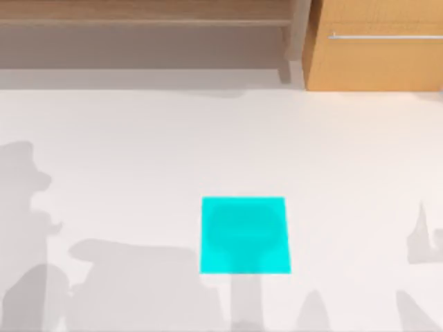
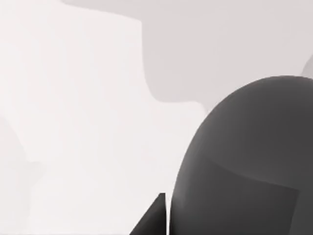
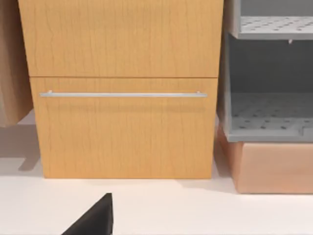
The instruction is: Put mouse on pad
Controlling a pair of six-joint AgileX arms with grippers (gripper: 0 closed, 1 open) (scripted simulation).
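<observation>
The cyan pad lies flat on the white table, slightly right of centre toward the near edge. In the left wrist view the grey mouse sits close against the left claw's fingertip. Neither claw's opening can be told.

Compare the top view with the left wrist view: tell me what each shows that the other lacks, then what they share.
Top view alone: the cyan pad lying flat on the table, with nothing resting on it, and a wooden cabinet with a metal handle at the far right edge. Left wrist view alone: the grey mouse, close up, with a dark tip of the left claw beside it. Both share the white table and the soft grey shadows across it.
</observation>
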